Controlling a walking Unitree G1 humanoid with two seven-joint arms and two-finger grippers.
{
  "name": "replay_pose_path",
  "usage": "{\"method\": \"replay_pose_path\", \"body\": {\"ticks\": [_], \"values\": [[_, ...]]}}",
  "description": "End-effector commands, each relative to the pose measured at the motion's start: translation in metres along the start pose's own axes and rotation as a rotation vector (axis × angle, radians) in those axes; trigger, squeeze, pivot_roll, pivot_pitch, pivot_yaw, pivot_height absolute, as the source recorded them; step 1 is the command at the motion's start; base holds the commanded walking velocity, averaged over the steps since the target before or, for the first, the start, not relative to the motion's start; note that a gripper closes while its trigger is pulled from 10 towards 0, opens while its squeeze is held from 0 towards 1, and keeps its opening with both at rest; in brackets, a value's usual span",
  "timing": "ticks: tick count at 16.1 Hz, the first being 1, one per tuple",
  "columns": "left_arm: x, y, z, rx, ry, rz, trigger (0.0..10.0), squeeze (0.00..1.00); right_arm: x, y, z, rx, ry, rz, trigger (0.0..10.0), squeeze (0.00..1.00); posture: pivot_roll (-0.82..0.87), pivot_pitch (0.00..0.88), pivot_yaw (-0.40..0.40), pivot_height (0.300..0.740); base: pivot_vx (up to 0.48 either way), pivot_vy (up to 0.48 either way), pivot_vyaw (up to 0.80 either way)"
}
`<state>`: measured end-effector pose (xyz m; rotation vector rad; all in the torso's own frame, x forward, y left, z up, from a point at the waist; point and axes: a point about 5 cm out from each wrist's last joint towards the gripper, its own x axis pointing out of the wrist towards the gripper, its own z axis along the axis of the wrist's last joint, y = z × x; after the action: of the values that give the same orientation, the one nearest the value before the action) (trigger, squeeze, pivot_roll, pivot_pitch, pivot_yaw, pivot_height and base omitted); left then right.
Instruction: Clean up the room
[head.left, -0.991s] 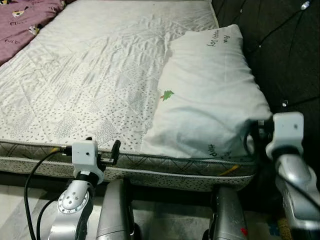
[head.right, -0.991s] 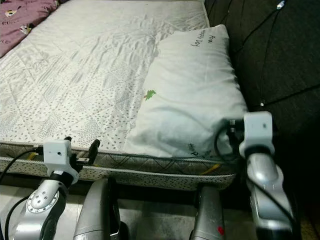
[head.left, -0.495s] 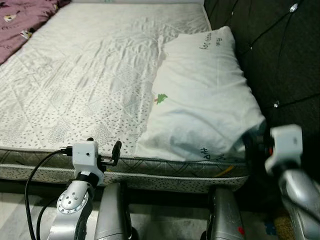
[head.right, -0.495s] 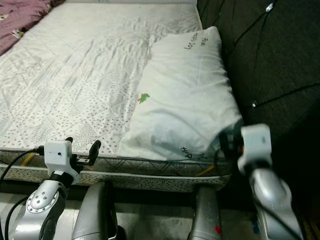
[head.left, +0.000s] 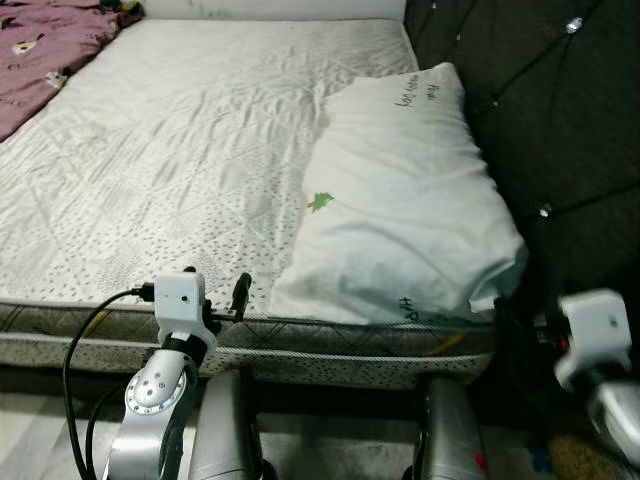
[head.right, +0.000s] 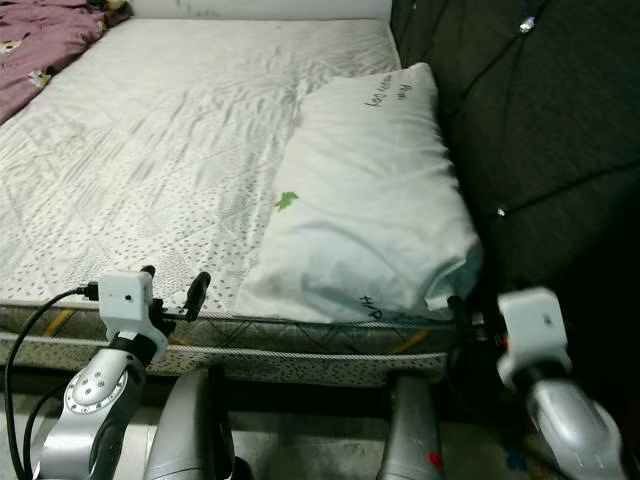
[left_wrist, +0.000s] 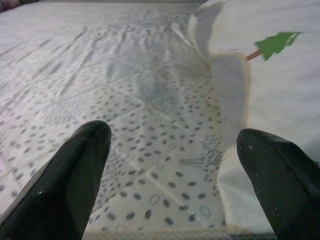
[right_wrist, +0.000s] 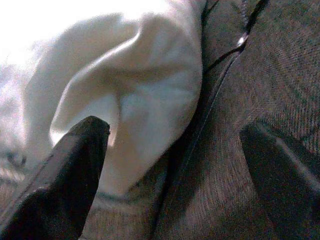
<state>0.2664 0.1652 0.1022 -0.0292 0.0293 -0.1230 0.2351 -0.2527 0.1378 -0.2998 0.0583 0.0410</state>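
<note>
Pillow (head.left: 408, 205), white with small green tree print, lying lengthwise along mattress (head.left: 180, 150) edge against dark tufted headboard (head.left: 560, 120), seemingly in proper place. Right gripper (right_wrist: 175, 165) fingers spread wide beside near corner, holding nothing. Left gripper (left_wrist: 172, 175) likewise wide, empty, low over mattress edge.

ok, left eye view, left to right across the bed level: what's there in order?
purple blanket → bare quilted mattress → white pillow → dark tufted headboard. In the foreground, left gripper sits at the mattress edge, right gripper by the pillow's near corner.
</note>
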Motion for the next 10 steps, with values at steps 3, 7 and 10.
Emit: {"method": "replay_pose_path", "body": {"ticks": [3, 7, 10], "values": [[0.002, 0.006, 0.003, 0.008, -0.015, 0.015, 10.0, 0.0, 0.02, -0.026, 0.101, -0.055, -0.383, -0.219, 10.0, 1.0, -0.08, 0.016, 0.032, 0.511, 0.0, 0.0, 0.0], [0.003, 0.004, 0.004, -0.003, -0.031, 0.032, 10.0, 0.0, 0.038, -0.002, 0.129, 0.074, -0.447, -0.124, 10.0, 1.0, -0.08, 0.011, 0.023, 0.511, 0.0, 0.0, 0.0], [0.001, -0.001, 0.006, -0.015, -0.045, 0.024, 10.0, 0.0, 0.051, 0.035, 0.137, 0.248, -0.444, 0.056, 10.0, 1.0, -0.05, 0.0, 0.017, 0.511, 0.0, 0.0, 0.0]]}}
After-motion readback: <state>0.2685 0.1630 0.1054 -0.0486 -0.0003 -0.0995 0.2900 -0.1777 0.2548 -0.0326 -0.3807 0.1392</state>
